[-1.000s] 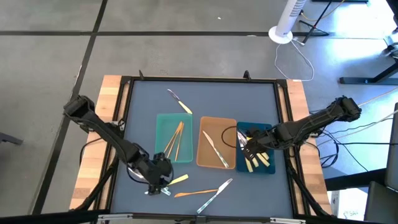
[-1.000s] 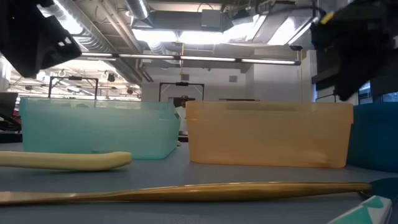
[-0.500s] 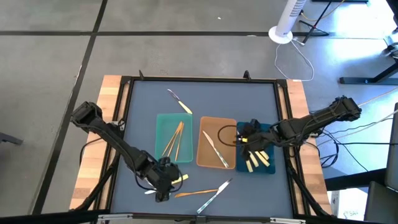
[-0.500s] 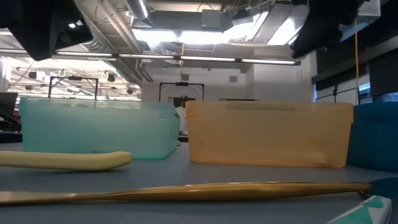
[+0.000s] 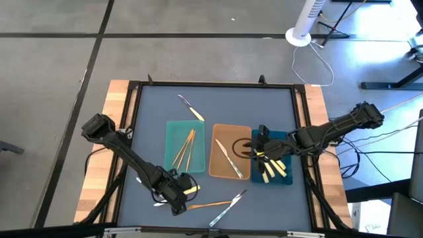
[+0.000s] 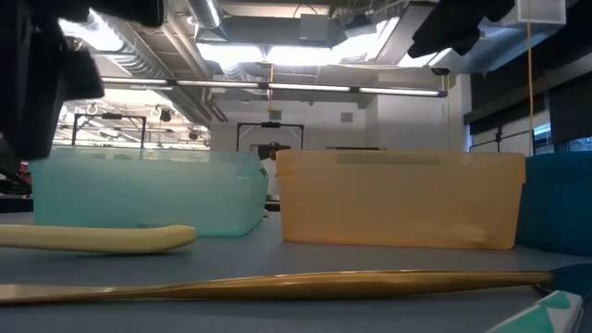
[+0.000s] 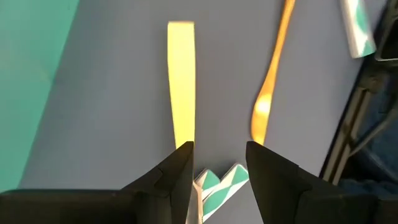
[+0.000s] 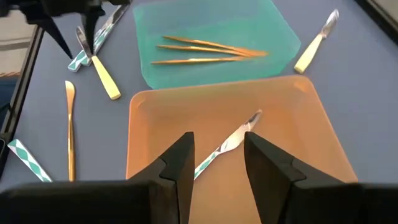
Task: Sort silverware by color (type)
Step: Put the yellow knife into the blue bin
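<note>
Left gripper (image 5: 177,198) low over yellow-handled utensil (image 5: 192,190) near table front, jaws spread, empty. Right gripper (image 5: 258,147) between tan tray (image 5: 215,170) and blue tray (image 5: 288,180), jaws parted, empty.

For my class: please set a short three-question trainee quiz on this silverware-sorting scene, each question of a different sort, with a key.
1. True or false: the teal rectangular tray holds slim gold utensils.
2. Multiple choice: the left gripper hovers over which item? A) the yellow-handled utensil on the blue table mat; B) the tan rectangular tray; C) the dark-blue rectangular tray.
3. Fill the gap: the right gripper is above the border between the tan tray and the ____ tray.

Key:
1. True; the right wrist view shows them lying in it.
2. A; its open fingers straddle the handle's end.
3. Dark-blue, which holds yellow-handled pieces.
</note>
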Motion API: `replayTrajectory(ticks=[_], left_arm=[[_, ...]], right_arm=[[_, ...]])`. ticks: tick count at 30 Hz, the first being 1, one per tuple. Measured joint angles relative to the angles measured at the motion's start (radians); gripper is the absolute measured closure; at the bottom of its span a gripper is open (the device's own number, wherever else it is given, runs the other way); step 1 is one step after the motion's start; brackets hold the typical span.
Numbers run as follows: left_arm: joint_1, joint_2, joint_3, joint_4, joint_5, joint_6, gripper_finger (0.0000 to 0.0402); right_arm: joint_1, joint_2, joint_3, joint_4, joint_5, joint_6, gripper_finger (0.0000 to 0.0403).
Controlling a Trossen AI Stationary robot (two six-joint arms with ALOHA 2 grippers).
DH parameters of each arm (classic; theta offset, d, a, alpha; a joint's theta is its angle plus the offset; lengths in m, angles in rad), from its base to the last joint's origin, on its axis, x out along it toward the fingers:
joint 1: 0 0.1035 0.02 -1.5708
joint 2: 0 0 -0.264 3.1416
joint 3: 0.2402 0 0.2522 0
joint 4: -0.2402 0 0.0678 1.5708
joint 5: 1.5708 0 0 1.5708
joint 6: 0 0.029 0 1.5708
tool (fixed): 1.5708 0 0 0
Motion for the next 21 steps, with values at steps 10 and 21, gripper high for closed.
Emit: replayTrajectory(ticks=[10, 21], left_arm=[[0.0, 0.029, -0.001, -0.049, 0.0, -0.013, 0.0261], [-0.006, 0.078, -0.002, -0.037, 0.006, -0.011, 0.0261]], right_arm=[[0.0, 0.0, 0.0, 0.036, 0.0, -0.084, 0.0278], [0.0, 0.0, 0.0, 0.036, -0.001, -0.086, 0.0278]])
